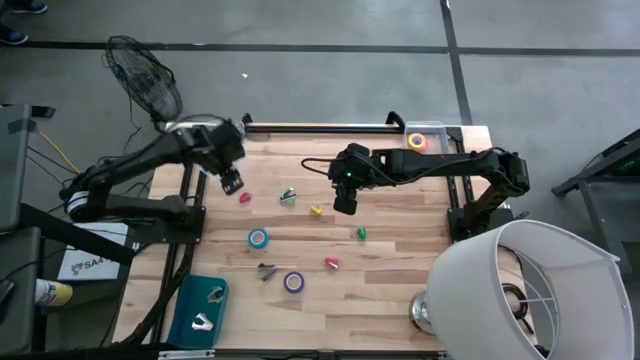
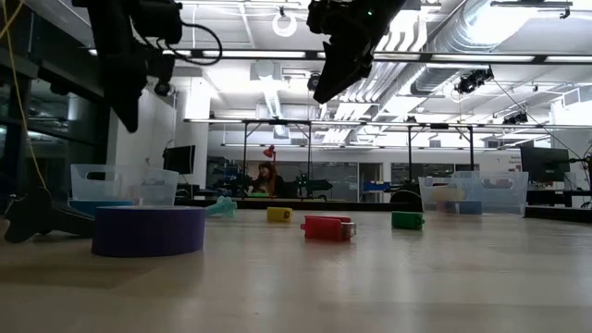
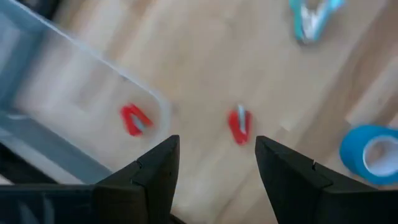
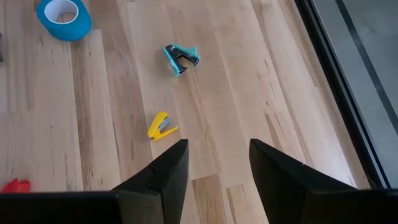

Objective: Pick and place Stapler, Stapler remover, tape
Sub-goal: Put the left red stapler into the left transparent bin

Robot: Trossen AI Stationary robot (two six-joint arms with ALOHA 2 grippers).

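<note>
Low at the left table edge, a teal tray [image 1: 190, 310] holding two pale staple removers [image 1: 208, 308], their details too small to make out; above it, the left gripper [image 1: 232, 182] hovering with jaws released and nothing between them, just beside a red stapler. Across the wooden table [image 1: 390, 300], apart from one another: blue tape [image 1: 258, 238], a dark staple remover [image 1: 266, 271], purple tape [image 1: 293, 282], a teal staple remover [image 1: 288, 195], a yellow stapler [image 1: 316, 209], a red stapler [image 1: 332, 264], a green stapler [image 1: 361, 233]. Over the middle, the right gripper [image 1: 344, 204] raised, jaws spread and empty. At the far right corner, a clear bin [image 1: 436, 137] containing yellow tape [image 1: 417, 141]; bin walls faint, other contents indistinct; pink tape nowhere visible.
</note>
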